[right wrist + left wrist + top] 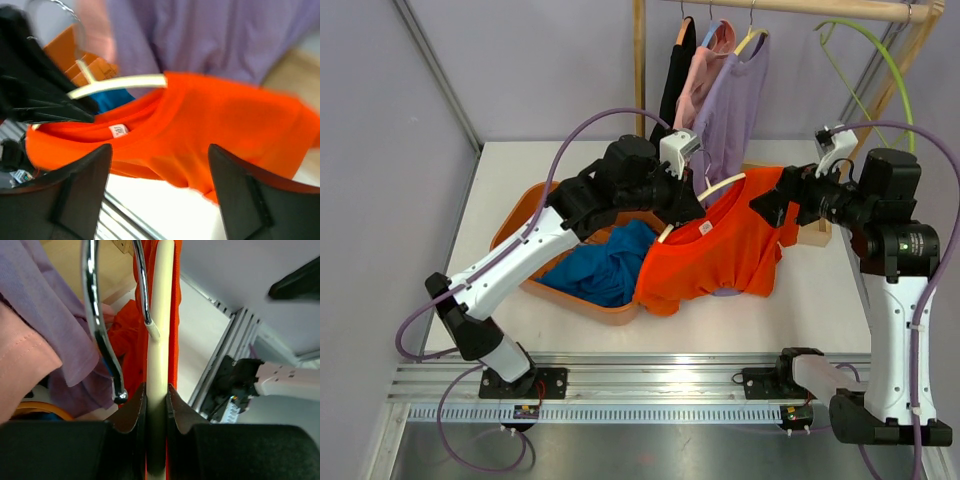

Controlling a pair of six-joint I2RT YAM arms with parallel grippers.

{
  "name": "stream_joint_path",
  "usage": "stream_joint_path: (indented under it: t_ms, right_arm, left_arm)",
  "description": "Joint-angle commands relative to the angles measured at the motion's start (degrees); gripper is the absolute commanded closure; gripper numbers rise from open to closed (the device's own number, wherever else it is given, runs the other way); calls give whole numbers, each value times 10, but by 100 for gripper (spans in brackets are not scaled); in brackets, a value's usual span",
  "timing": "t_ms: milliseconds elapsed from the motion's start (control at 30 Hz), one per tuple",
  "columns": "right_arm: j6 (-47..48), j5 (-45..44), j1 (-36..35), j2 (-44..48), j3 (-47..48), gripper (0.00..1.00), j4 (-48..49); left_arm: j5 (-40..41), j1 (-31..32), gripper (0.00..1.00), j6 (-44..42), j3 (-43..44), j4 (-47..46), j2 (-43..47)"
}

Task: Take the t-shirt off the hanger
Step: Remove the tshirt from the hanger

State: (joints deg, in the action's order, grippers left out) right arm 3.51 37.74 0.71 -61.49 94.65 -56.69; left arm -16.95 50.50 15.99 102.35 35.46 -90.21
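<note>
White bench (520, 170): my left hand (156, 390) pinches cream plastic hanger (162, 315); right hand (160, 147) spread, empty. Orange t-shirt (730, 245) seemingly half off; next, grip sleeve, pull.

Your left gripper (156, 390) has its jaws clamped on the cream hanger (161, 315), which runs straight up from between them. The orange t-shirt (176, 315) hugs the hanger on both sides and bunches up to its left. You see a chrome hook (97, 325) curving down left of the hanger, its tip just by the left finger. A purple shirt (55, 325) and a pink shirt (22, 365) hang at far left. To the right, the table (200, 330) runs to its edge rail (227, 355).
</note>
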Motion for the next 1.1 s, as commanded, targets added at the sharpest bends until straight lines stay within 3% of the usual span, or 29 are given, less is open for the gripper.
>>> stream_joint_path:
  t_ms: [0, 233, 400, 533, 633, 667, 767, 800, 1000, 1067]
  right_arm:
    - [-89, -126, -4, 47, -70, 5, 55]
    - [-134, -141, -36, 26, -90, 1, 126]
    - [-149, -184, -74, -19, -80, 11, 125]
    - [-145, -202, -85, -32, -79, 25, 125]
    - [-134, -211, -91, -37, -76, 48, 123]
    - [-131, -211, -91, -38, -72, 67, 123]
    - [-125, -202, -91, -35, -60, 95, 125]
    - [-121, -199, -91, -32, -56, 100, 124]
    - [-59, -34, -91, -15, -8, 100, 159]
    - [-75, 38, -91, 1, -12, 100, 241]
  left_arm:
    - [3, 3, 100, 134, 36, -52, -5]
    - [-13, 12, 100, 169, 44, -53, -16]
    - [-14, 14, 100, 180, 32, -63, -12]
    - [-13, 14, 100, 185, 25, -68, -8]
    - [-13, 14, 100, 186, 18, -75, -4]
    - [-12, 14, 100, 184, 17, -74, -3]
    - [-1, 14, 100, 167, 15, -62, -3]
    - [2, 14, 100, 160, 15, -52, -4]
    - [21, 14, 100, 64, 36, 3, -17]
    - [20, 14, 100, 28, 62, 35, -36]
